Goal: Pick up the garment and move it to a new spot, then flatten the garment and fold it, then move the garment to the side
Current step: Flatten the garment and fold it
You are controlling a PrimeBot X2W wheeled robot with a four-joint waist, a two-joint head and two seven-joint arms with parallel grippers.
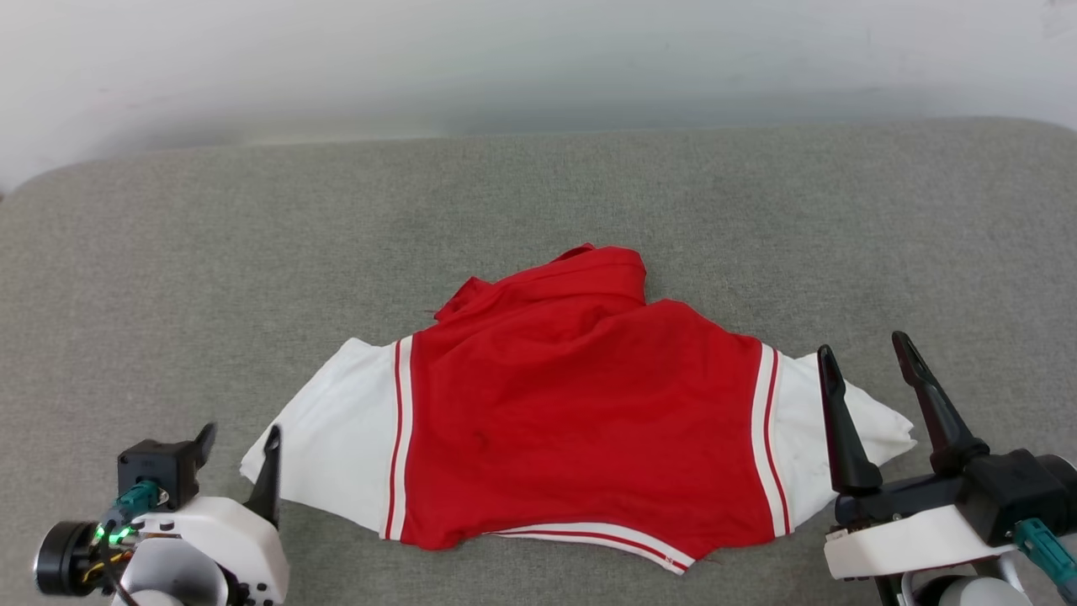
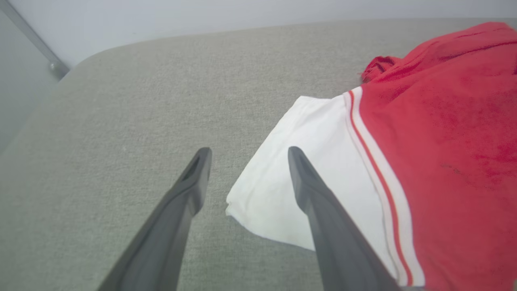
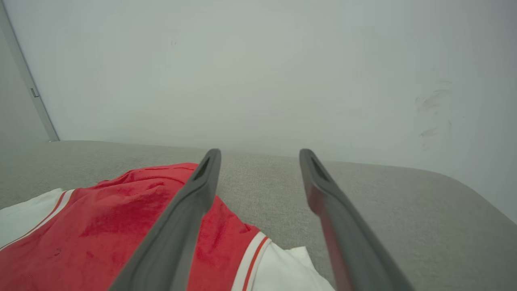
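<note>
The garment (image 1: 580, 396) lies spread on the grey padded surface (image 1: 252, 252), red body in the middle, white sleeves out to both sides, collar bunched at the far edge. My left gripper (image 1: 239, 436) stands open at the near left, just beside the left sleeve's tip (image 2: 282, 194), with one finger over the sleeve's edge in the left wrist view. My right gripper (image 1: 867, 349) stands open at the near right, above the right sleeve (image 1: 850, 421); its fingers (image 3: 190, 210) hold nothing. The garment (image 3: 101, 230) fills the lower left of the right wrist view.
A pale wall (image 1: 538, 59) rises behind the grey surface's far edge. Bare grey padding stretches to the left (image 2: 101, 121), right (image 3: 424, 226) and behind the garment. A thin grey rail (image 2: 36, 44) runs down the wall at the left corner.
</note>
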